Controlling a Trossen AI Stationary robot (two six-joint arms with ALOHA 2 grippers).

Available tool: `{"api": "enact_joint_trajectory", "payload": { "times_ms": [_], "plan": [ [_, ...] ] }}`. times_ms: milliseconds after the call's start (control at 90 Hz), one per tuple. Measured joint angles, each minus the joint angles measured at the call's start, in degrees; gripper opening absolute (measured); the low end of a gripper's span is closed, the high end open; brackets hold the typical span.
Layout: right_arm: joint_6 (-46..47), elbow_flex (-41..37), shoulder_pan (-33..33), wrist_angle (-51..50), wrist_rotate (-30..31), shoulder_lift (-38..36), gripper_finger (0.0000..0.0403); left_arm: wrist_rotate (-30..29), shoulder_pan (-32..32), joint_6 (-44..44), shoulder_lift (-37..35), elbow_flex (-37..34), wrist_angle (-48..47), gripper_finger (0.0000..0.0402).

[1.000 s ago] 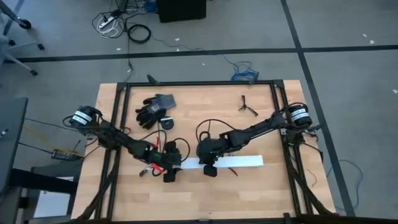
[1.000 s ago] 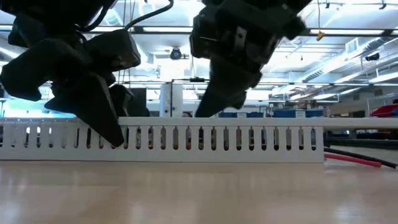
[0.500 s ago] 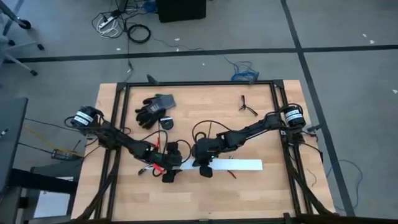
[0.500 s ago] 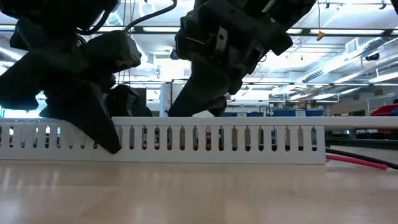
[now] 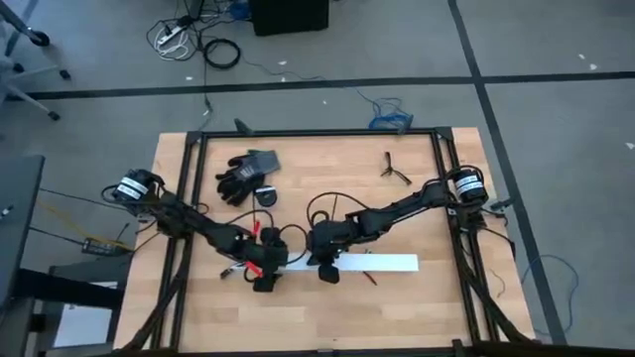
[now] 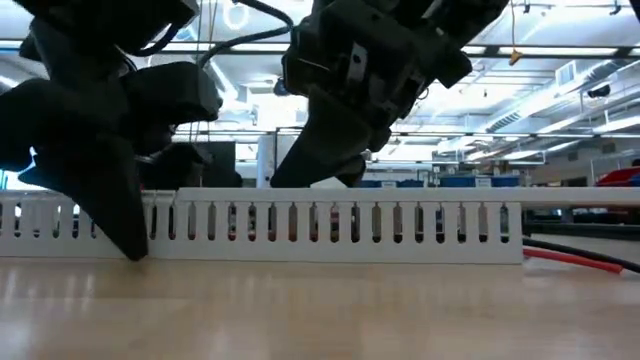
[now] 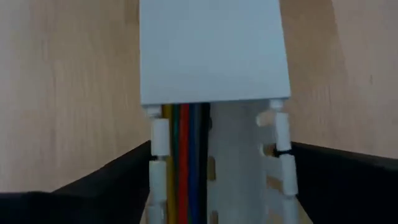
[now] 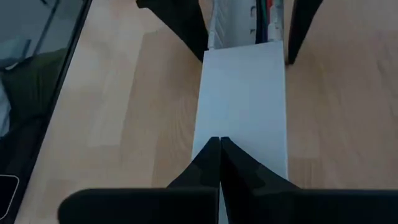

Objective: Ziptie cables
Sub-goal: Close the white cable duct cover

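A long white slotted channel [image 5: 347, 264] lies on the table, its right part shut by a flat white cover [image 8: 242, 99]. The cables [image 7: 183, 162], thin yellow, green, red, blue and black wires, lie lengthwise in the uncovered left part. My left gripper [image 7: 221, 149] is open at that left end, one finger on each side of the channel. My right gripper [image 8: 219, 142] is shut, with its tips on the cover near the cover's left end. The ziptie cannot be made out in any view. My left gripper stands with a finger [image 7: 124, 177] close outside each slotted wall; I cannot tell whether they touch the walls. My right gripper presses its shut fingertips [image 8: 211, 155] down on the cover's flat top [image 8: 239, 134], slanting down from the table's right and pointing along the channel, which rests on the table.
A black glove [image 5: 248, 173] and a small round black part [image 5: 266, 196] lie at the far left, and a forked black clip [image 5: 395, 171] at the far right. A thin red and black strand [image 6: 570, 256] lies by the channel's right end. Black frame rails [image 5: 442, 178] border the table.
My right gripper has moved a little along the channel toward the table's left edge, then kept still. My left gripper has shifted toward the table's left edge along the channel's open end. The channel has stayed in place.
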Motion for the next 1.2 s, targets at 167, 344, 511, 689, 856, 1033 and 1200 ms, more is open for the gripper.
{"api": "enact_joint_trajectory", "payload": {
  "times_ms": [167, 344, 511, 689, 856, 1033, 1200],
  "plan": [
    [0.56, -0.04, 0.23, 0.0, -0.07, -0.02, 0.0, 0.48, -0.04, 1.23, -0.02, 2.02, -4.98, 0.0319],
    [0.57, -0.07, 0.7, -0.22, -0.21, -0.04, 0.0, 1.27, -0.07, 1.16, -0.06, 2.12, -8.41, 0.0319],
    [0.57, -0.09, 0.69, -0.24, -0.42, -0.04, 0.0, 1.15, -0.07, 2.0, -0.09, 2.1, -6.02, 0.0312],
    [0.61, -0.12, 0.69, 0.0, -0.45, -0.04, 0.0, 1.07, -0.07, 2.41, -0.09, 2.1, -6.06, 0.0284],
    [0.55, -0.27, 0.03, 1.42, -3.19, 0.07, 0.0, 0.87, -0.07, 2.45, -0.09, 2.1, -5.93, 0.0248],
    [-0.61, -0.38, -1.43, 4.79, -7.23, 0.73, 0.0, 1.16, -0.13, 2.58, -0.15, 2.07, -5.36, 0.023],
    [-2.93, -0.39, -2.37, 8.17, -6.43, 0.92, 0.0, 1.03, -0.07, 2.47, -0.15, 2.03, -5.13, 0.0239]
  ]
}}
